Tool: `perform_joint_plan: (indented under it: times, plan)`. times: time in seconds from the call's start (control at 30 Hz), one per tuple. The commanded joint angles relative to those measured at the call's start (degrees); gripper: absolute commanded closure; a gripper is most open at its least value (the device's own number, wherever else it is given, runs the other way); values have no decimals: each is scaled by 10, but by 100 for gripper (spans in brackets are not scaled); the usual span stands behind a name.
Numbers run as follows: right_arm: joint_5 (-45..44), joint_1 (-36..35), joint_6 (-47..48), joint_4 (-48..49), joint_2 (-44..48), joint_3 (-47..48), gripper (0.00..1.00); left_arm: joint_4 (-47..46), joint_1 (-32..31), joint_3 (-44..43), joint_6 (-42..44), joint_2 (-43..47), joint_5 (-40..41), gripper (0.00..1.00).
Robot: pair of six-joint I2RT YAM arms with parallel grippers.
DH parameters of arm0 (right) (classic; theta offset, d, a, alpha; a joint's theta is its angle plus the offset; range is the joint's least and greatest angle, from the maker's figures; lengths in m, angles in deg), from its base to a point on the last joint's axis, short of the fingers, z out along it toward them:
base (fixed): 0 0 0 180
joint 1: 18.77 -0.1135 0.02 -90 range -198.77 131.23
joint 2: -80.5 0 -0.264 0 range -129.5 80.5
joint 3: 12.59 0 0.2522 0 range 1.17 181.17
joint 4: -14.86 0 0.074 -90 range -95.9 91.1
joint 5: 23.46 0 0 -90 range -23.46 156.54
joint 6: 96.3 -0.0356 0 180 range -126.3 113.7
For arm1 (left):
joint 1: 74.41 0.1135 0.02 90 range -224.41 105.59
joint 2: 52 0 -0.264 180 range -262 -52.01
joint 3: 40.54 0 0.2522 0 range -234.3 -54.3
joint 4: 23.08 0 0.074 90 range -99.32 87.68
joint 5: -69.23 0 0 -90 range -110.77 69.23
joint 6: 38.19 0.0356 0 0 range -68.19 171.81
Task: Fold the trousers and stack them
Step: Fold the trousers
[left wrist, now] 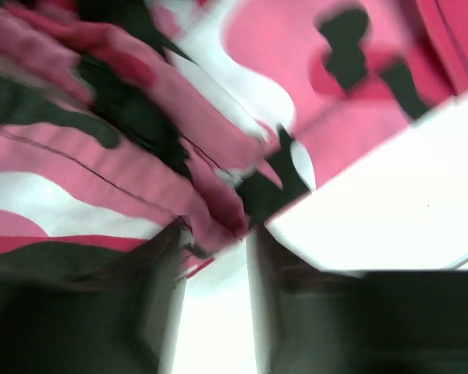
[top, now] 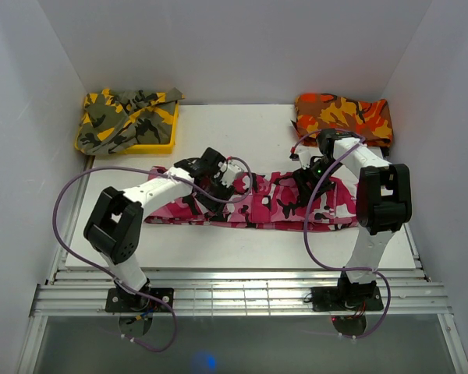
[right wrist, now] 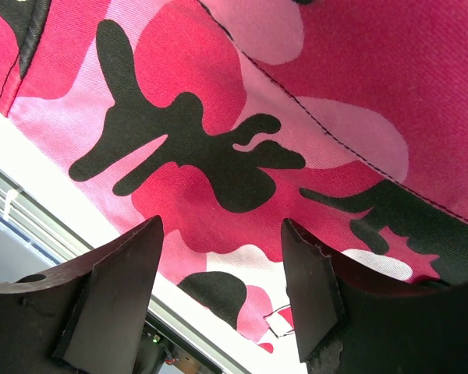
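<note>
A yellow-olive camouflage garment (top: 125, 117) lies bunched in a yellow tray (top: 160, 145) at the white table's (top: 234, 128) far left corner. An orange-red camouflage garment (top: 343, 115) sits folded at the far right corner.

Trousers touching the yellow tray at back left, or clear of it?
Apart. The top view shows a strip of bare white table between the trousers and the near edge of the yellow tray.

My overhead camera looks down from behind the arm bases, at the bottom of its frame, and takes in the whole table (top: 242, 128). Each wrist camera peers past its own gripper, the left gripper (left wrist: 214, 234) and the right gripper (right wrist: 218, 226). Both sit very close above the trousers (top: 249, 209), which all three views share. The left wrist view is blurred.
</note>
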Motion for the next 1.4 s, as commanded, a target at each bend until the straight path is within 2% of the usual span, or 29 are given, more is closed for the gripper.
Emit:
perform_joint_plan:
  times: [0.0, 0.03, 0.07, 0.17, 0.3, 0.33, 0.53, 0.73, 0.83, 0.87, 0.9, 1.0, 1.03, 1.1, 1.13, 1.2, 1.37]
  plan:
    - [5, -1, 4, -8, 20, 20, 32, 14, -9, 11, 42, 52, -68, 36]
    - [5, -1, 4, -8, 19, 21, 32, 13, -9, 6, 40, 60, -64, 22]
    - [7, -1, 3, -8, 18, 21, 32, 11, -9, 0, 37, 71, -42, 19]
    - [11, -3, -1, -6, 14, 21, 32, -9, -8, -36, 5, 67, 32, 17]
    - [13, -7, -5, -2, 11, 20, 32, 5, -8, -88, -62, 12, 57, 12]
    - [13, -7, -6, -1, 11, 21, 32, 8, -8, -94, -88, -1, 57, 4]
    - [11, -7, -6, 0, 12, 20, 32, 9, -9, -118, -167, -82, 111, 5]
    - [4, -7, -2, 6, 15, 9, 32, 15, -9, -126, -223, -134, 196, 28]
    - [5, -7, -2, 7, 15, 8, 32, 19, -9, -126, -228, -142, 196, 37]
    - [5, -7, -3, 7, 14, 7, 32, 17, -9, -126, -228, -136, 196, 41]
    - [5, -7, -3, 6, 14, 6, 32, 16, -9, -126, -228, -131, 194, 48]
    - [4, -7, 0, 8, 16, -2, 33, 11, -9, -120, -215, -94, 177, 58]
    - [0, -7, 3, 9, 15, -4, 34, 6, -9, -113, -210, -83, 174, 68]
    - [-2, -7, 4, 9, 14, -6, 36, 3, -9, -105, -192, -51, 164, 77]
    - [-1, -7, 5, 9, 15, -6, 37, 0, -9, -96, -186, -42, 160, 89]
    - [-1, -7, 4, 10, 14, -6, 37, 1, -9, -92, -175, -24, 143, 100]
    - [3, -7, 3, 12, 14, -6, 39, 0, -25, -85, -161, -18, 113, 100]
